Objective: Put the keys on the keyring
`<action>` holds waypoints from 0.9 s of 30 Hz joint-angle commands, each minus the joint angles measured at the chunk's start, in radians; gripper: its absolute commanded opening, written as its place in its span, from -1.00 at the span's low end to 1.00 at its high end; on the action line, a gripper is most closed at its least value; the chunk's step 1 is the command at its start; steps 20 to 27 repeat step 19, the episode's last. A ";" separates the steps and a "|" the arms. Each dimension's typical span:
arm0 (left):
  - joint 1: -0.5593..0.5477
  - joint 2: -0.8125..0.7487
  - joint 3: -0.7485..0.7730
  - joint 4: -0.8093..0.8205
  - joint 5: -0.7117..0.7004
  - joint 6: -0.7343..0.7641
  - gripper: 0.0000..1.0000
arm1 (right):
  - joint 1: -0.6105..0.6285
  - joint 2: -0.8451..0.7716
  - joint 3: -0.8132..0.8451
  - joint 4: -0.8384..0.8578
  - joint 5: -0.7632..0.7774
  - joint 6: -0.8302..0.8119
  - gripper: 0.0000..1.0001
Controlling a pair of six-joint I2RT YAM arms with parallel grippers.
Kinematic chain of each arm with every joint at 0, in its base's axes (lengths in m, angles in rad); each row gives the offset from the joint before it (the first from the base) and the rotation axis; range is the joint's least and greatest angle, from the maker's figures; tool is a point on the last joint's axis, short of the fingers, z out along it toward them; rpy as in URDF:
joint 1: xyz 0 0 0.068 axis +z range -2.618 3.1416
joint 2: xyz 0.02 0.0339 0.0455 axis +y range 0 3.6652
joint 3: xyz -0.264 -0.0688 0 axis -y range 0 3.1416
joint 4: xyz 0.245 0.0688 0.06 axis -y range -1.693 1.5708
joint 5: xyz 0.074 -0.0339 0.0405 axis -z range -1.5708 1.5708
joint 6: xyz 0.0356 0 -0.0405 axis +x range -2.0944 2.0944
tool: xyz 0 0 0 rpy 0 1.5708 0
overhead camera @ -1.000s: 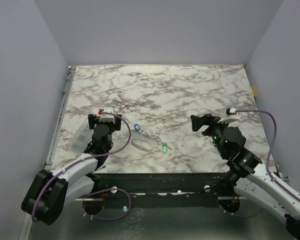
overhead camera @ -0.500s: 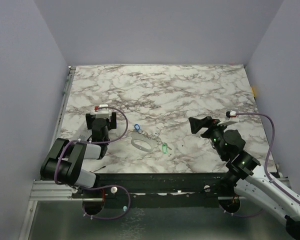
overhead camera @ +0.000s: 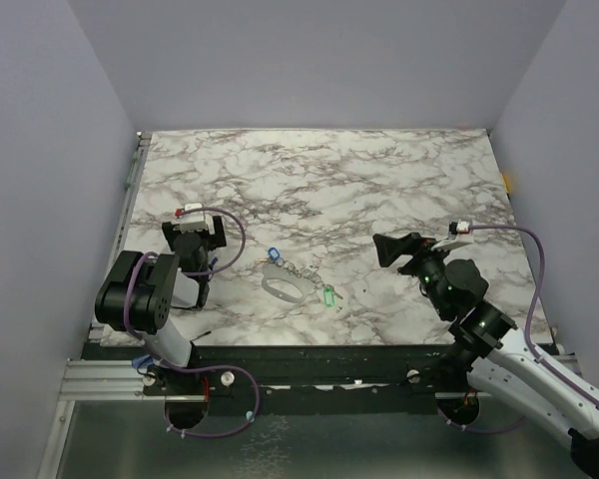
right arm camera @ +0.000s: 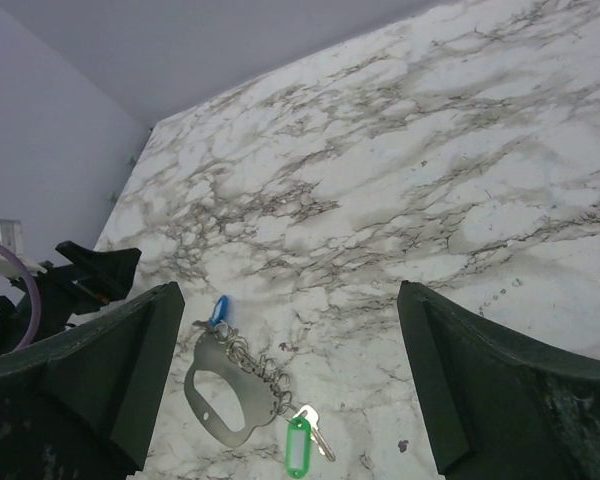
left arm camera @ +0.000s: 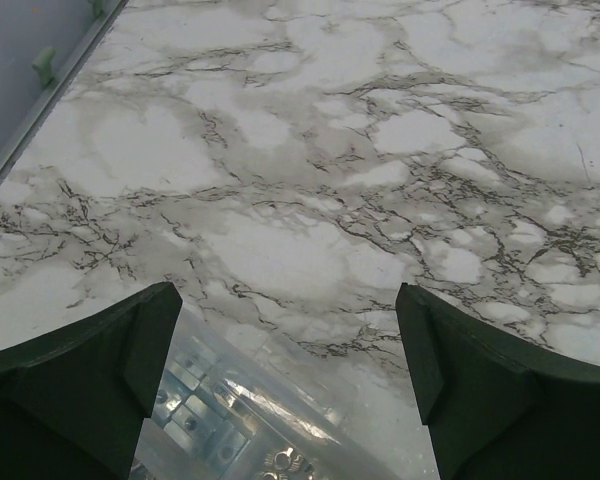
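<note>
Swung left gripper (overhead camera: 192, 232) leftward off keyring (overhead camera: 283, 289), edged right gripper (overhead camera: 388, 247) toward keys (right arm camera: 298, 445) lying ahead-left of it; both gaping wide, empty, nothing threaded.

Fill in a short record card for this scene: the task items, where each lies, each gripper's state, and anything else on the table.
surface: marble-patterned table
ring: keyring, lying flat, beaded chain alongside it
keys: blue key by the ring's far end; green key by the chain's near end; whether either is attached cannot be told
left gripper: left gripper open, holding nothing
right gripper: right gripper open, holding nothing, apart from the keys
other: clear plastic bag below the left gripper
</note>
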State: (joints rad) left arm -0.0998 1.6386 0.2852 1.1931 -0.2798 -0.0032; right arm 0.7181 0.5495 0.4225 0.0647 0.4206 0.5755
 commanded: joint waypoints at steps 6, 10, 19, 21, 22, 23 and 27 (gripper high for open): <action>-0.011 0.015 -0.008 0.074 0.023 -0.017 0.98 | -0.002 0.051 -0.008 0.016 0.017 -0.020 1.00; -0.011 0.016 -0.009 0.075 0.022 -0.017 0.97 | -0.002 0.050 -0.003 -0.002 0.029 -0.019 1.00; -0.010 0.015 -0.009 0.075 0.022 -0.017 0.98 | -0.002 0.024 -0.008 -0.043 0.046 -0.030 1.00; -0.010 0.015 -0.009 0.075 0.022 -0.017 0.98 | -0.002 0.024 -0.008 -0.043 0.046 -0.030 1.00; -0.010 0.015 -0.009 0.075 0.022 -0.017 0.98 | -0.002 0.024 -0.008 -0.043 0.046 -0.030 1.00; -0.010 0.015 -0.009 0.075 0.022 -0.017 0.98 | -0.002 0.024 -0.008 -0.043 0.046 -0.030 1.00; -0.010 0.015 -0.009 0.075 0.022 -0.017 0.98 | -0.002 0.024 -0.008 -0.043 0.046 -0.030 1.00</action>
